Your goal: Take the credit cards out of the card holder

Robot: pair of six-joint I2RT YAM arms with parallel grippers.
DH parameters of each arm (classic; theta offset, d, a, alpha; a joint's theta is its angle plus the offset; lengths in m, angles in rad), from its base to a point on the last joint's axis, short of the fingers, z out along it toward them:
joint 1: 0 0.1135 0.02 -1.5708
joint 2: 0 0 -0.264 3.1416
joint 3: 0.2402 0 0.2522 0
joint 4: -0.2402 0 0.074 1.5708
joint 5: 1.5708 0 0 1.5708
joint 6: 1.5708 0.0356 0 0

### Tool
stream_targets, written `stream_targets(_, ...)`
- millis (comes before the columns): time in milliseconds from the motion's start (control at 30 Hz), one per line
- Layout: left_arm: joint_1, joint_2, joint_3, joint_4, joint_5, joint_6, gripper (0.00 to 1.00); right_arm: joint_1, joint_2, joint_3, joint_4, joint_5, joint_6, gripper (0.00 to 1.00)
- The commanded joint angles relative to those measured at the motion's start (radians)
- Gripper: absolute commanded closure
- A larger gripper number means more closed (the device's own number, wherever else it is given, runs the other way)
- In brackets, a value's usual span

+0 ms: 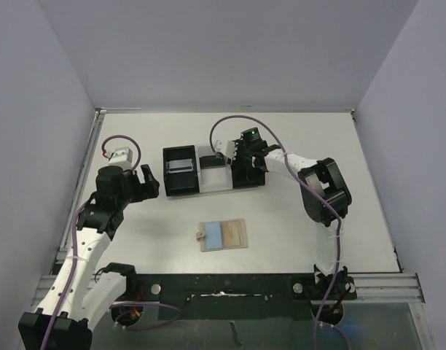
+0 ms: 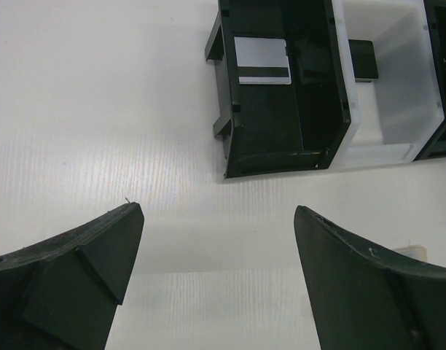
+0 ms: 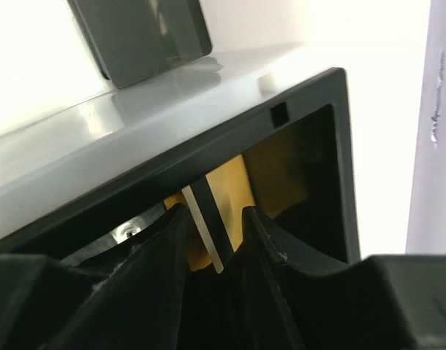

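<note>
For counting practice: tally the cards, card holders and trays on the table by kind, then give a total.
Cards: 4 (silver card, dark card, yellow card, blue card)
Card holder: 1
Tray: 1
Total: 6

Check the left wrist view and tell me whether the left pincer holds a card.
No, the left pincer hangs open above the table with nothing between its fingers.

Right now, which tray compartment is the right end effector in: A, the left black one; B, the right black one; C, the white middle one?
B: the right end effector sits inside the right black compartment, with a yellow card at its tips.
</note>
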Motion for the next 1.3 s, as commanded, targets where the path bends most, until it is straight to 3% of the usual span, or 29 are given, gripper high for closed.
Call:
stream_targets(0, 0.004, 0.002, 0.004, 0.059, 0.029, 0.022, 0.16, -0.012, 0.003, 0.041, -0.017, -0.019, 0.003, 0.64)
stream_targets(400, 0.004, 0.022, 0.007, 0.060, 0.050, 0.026, 0.16, -0.021, 0.001, 0.053, -0.064, -0.054, 0.009, 0.57)
stream_targets(800, 0.004, 0.027, 0.010, 0.057, 0.060, 0.030, 0.16, -0.025, -0.155, 0.016, 0.082, -0.048, 0.197, 0.48)
stream_targets(1067, 0.004, 0.023, 0.010, 0.059, 0.064, 0.032, 0.16, -0.026, -0.419, -0.235, 0.377, 0.052, 0.465, 0.43)
stream_targets(1167, 0.004, 0.021, 0.008, 0.060, 0.063, 0.032, 0.16, -0.025, -0.501, -0.312, 0.430, 0.201, 0.672, 0.27)
stream_targets(1267, 0.004, 0.024, 0.008, 0.058, 0.065, 0.032, 0.16, -0.031, -0.521, -0.305, 0.336, 0.406, 0.878, 0.14)
